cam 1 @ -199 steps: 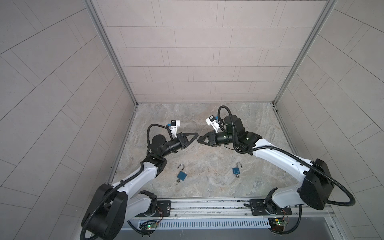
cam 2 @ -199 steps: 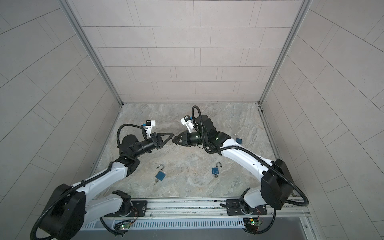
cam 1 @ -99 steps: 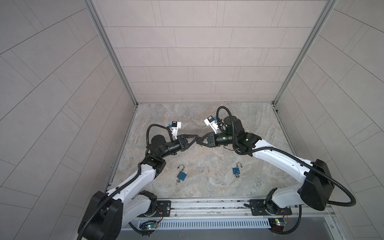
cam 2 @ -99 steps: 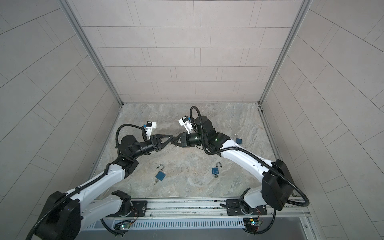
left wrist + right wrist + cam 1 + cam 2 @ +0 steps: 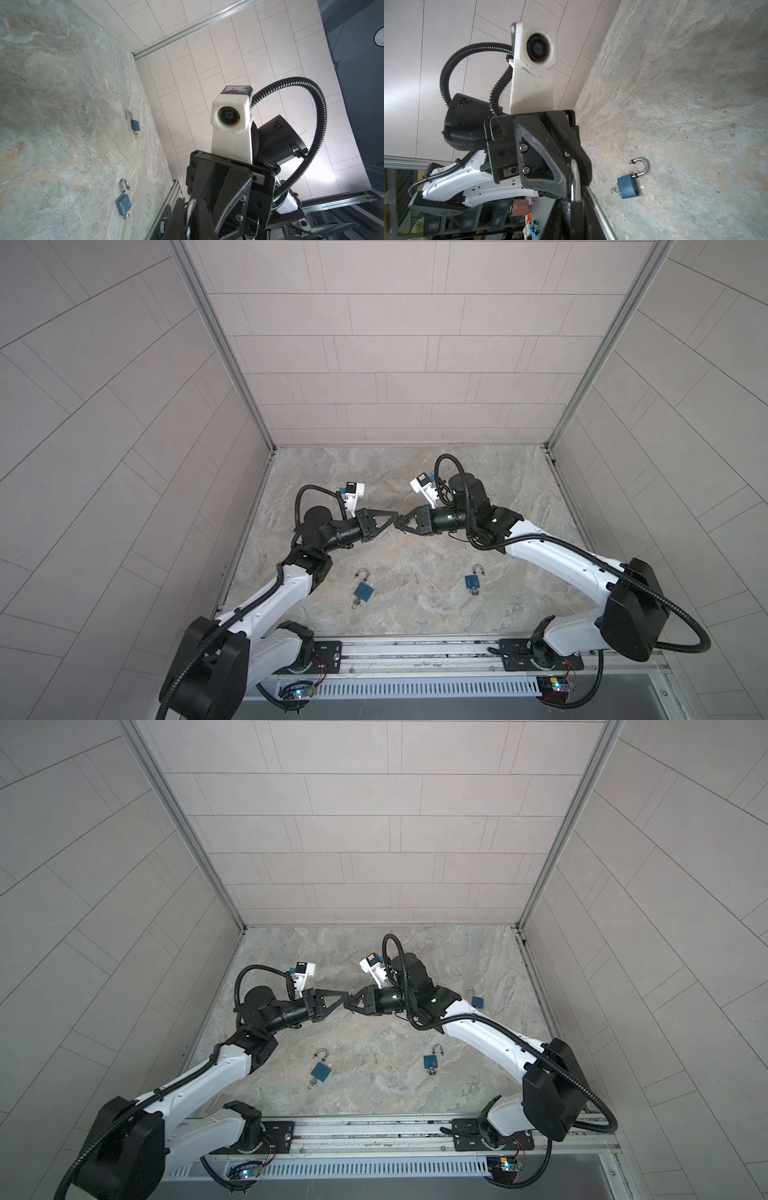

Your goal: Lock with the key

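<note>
Arms meet nose to nose above the middle of the table (image 5: 415,472), so let's take it from the left.

The left arm reaches in from the front. On the stone just ahead of its elbow lies the left padlock (image 5: 364,591). It has a blue body and an open shackle, with a key (image 5: 354,605) at its base. It rests flat, well apart from both arms.

Now the centre. The left gripper (image 5: 394,518) is tip to tip with the right gripper (image 5: 401,523) in both top views, and both are raised clear of the table. The left fingers (image 5: 550,145) are closed right down. In the right wrist view they pinch one end of a silver metal piece (image 5: 575,182), slim and bright with a rounded end. Whether it is a shackle or a key, I cannot tell. The right fingers are drawn almost together as well, clamped on the other end of that same piece. The left wrist view catches it too (image 5: 189,209), a thin silver curve between dark fingertips.

Moving right, the right padlock (image 5: 473,581) lies flat in front of the right forearm. Its shackle is open and a key sits at its base.

Furthest right, in a top view, a third padlock (image 5: 477,1001) sits just behind the right arm. It is blue, and its shackle is open in the left wrist view.
</note>
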{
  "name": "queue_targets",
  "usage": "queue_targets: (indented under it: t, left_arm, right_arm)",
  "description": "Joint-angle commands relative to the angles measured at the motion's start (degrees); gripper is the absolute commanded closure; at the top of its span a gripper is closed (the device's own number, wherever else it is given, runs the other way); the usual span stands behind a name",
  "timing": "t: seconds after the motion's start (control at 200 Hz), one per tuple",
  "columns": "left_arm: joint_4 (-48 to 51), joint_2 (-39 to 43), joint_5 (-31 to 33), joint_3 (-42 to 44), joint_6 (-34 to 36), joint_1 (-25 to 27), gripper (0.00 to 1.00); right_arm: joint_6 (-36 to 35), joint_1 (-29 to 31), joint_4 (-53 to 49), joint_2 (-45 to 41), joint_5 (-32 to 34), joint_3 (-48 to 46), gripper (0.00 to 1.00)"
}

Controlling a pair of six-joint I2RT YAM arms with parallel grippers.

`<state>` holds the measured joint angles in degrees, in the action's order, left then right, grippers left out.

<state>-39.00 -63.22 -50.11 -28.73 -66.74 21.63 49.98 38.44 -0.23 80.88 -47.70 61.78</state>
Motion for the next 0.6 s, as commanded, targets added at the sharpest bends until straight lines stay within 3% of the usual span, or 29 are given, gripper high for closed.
queue_targets:
  t: [0.0,0.215,0.595]
  left_arm:
    - [5.7,-1.3,-0.6,-1.3,1.5,0.0,1.0]
    - [9.7,-1.7,2.1,-3.3,3.8,-0.2,1.0]
    - [4.9,-6.8,3.5,-5.4,1.0,-0.4,1.0]
  right_arm:
    - [-1.2,0.0,6.0,-3.2,-1.1,0.7,0.93]
    - [-0.1,-1.0,6.8,-3.6,-0.5,0.2,0.69]
    - [2.9,-4.0,6.0,-6.9,3.3,-4.3,0.53]
